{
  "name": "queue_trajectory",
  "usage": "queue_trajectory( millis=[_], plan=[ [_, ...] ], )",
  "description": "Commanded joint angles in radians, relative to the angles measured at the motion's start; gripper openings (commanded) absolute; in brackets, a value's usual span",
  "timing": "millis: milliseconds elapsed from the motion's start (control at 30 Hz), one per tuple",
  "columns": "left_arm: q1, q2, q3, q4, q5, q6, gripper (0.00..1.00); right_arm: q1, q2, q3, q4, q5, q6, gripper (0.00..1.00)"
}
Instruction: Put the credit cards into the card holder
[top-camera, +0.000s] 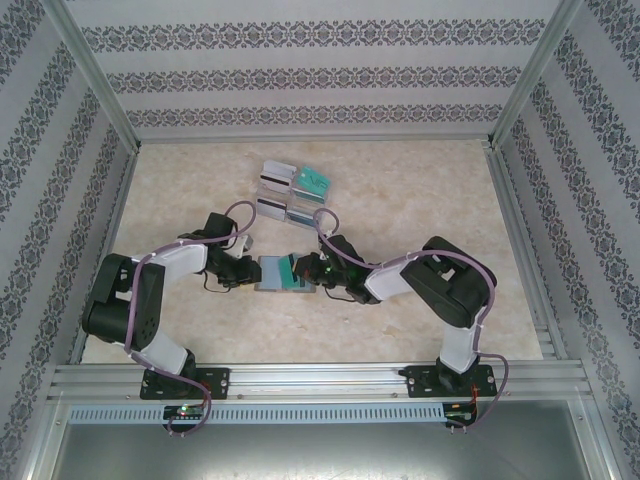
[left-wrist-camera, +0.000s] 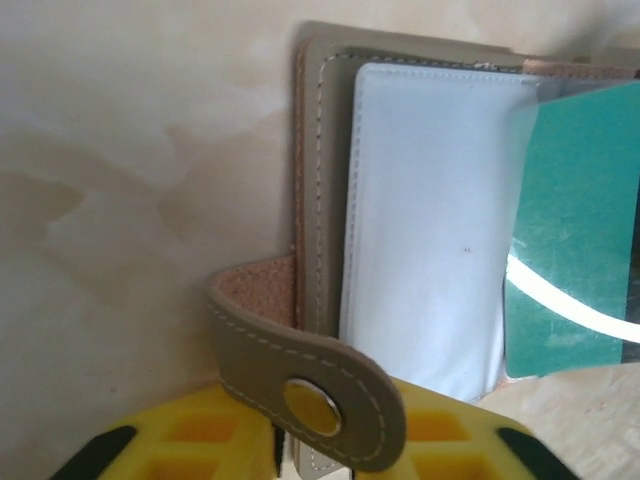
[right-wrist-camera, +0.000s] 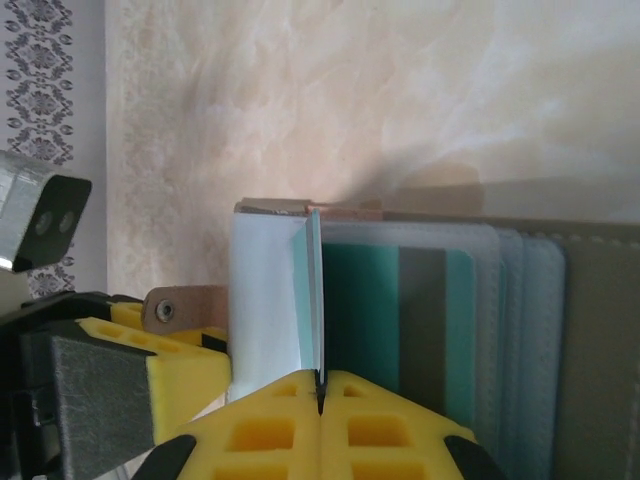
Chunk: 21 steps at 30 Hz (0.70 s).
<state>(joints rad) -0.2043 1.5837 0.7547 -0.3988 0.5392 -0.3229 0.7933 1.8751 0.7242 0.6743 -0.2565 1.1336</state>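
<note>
- Right wrist view: right pincer clenched on a thin teal plastic card, upright on edge over the open grey bifold card holder.
- Left pincer at its snap strap; grip cannot be told.

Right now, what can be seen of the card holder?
The card holder lies open on the table between both claws: taupe leather-like cover, pale stitching, pale-blue sleeves, a teal-and-grey card tucked inside. Its snap strap drapes over the left claw; the right claw holds a teal card edge-down at its sleeves.
</note>
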Motion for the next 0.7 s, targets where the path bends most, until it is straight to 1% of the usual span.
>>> queue_trajectory(
  millis=[0, 200, 333, 500, 667],
  plan=[
    [-0.061, 0.042, -0.034, 0.069, 0.048, -0.024, 0.21, -0.014, 0.031, 0.015, 0.027, -0.007, 0.022, 0.00],
    [-0.091, 0.041, -0.041, 0.082, 0.053, -0.041, 0.16, -0.017, 0.055, 0.035, 0.052, -0.021, 0.043, 0.00],
    [-0.113, 0.039, -0.037, 0.084, 0.050, -0.052, 0.15, -0.017, 0.077, 0.049, 0.048, -0.024, 0.023, 0.00],
    [-0.117, 0.041, -0.033, 0.096, 0.052, -0.064, 0.15, -0.013, 0.100, 0.050, 0.044, -0.043, 0.021, 0.00],
    [-0.122, 0.064, -0.020, 0.103, 0.056, -0.062, 0.15, -0.012, 0.129, 0.109, -0.007, -0.126, 0.005, 0.00]
  ],
)
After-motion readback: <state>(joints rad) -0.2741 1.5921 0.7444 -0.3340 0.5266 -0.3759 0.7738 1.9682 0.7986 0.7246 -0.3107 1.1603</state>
